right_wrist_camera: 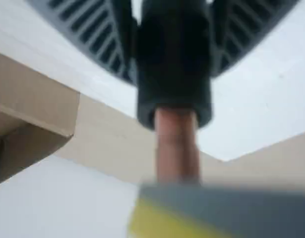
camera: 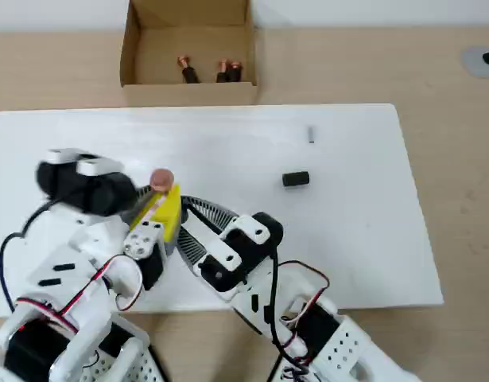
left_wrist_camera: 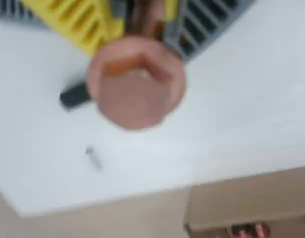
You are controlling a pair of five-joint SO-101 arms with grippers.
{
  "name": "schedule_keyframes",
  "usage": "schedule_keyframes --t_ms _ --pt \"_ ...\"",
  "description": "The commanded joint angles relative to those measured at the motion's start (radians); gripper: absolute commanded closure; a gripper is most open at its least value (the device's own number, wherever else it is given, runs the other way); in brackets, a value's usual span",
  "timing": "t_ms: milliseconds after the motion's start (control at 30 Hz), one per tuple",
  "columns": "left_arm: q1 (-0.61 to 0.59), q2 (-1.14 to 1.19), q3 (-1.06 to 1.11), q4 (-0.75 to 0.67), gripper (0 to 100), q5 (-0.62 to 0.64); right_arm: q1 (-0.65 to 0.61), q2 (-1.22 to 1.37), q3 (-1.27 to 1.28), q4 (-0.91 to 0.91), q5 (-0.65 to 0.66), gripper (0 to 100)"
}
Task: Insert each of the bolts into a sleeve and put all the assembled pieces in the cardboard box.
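My left tool [camera: 163,205] pinches the bolt [camera: 161,178], its shaft inside the sleeve [right_wrist_camera: 174,99] clamped by my right tool [right_wrist_camera: 173,69]. A spare sleeve [camera: 296,179] lies well apart on the bench [camera: 355,239]; three assembled pieces [camera: 208,72] sit in the cardboard box [camera: 129,56].

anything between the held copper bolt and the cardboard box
Nothing visible: bare white board lies between the copper bolt and the open cardboard box. The loose black sleeve sits off to one side.
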Motion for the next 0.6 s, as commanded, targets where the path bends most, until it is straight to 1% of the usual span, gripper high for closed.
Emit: schedule_keyframes --t_ms 0,133,200,367,433,567 --pt "0.072 -0.005 -0.087 0.040 99 -0.077 0.008 -0.016 -0.010 -0.021 -0.008 98.9" --pt "0.080 0.002 -0.118 0.084 99 -0.103 0.008 -0.015 -0.010 -0.021 -0.008 98.9" --pt "0.080 -0.002 -0.121 0.087 96 -0.100 0.008 -0.015 -0.010 -0.021 -0.008 98.9" --pt "-0.008 0.002 -0.153 0.091 88 -0.080 0.042 -0.015 -0.012 -0.021 -0.008 98.9" --pt "-0.044 0.004 -0.173 0.120 85 -0.077 0.073 -0.015 -0.012 -0.020 -0.008 98.9" --pt "-0.052 0.004 -0.209 0.198 84 -0.077 0.110 -0.015 -0.013 -0.020 -0.008 98.9"
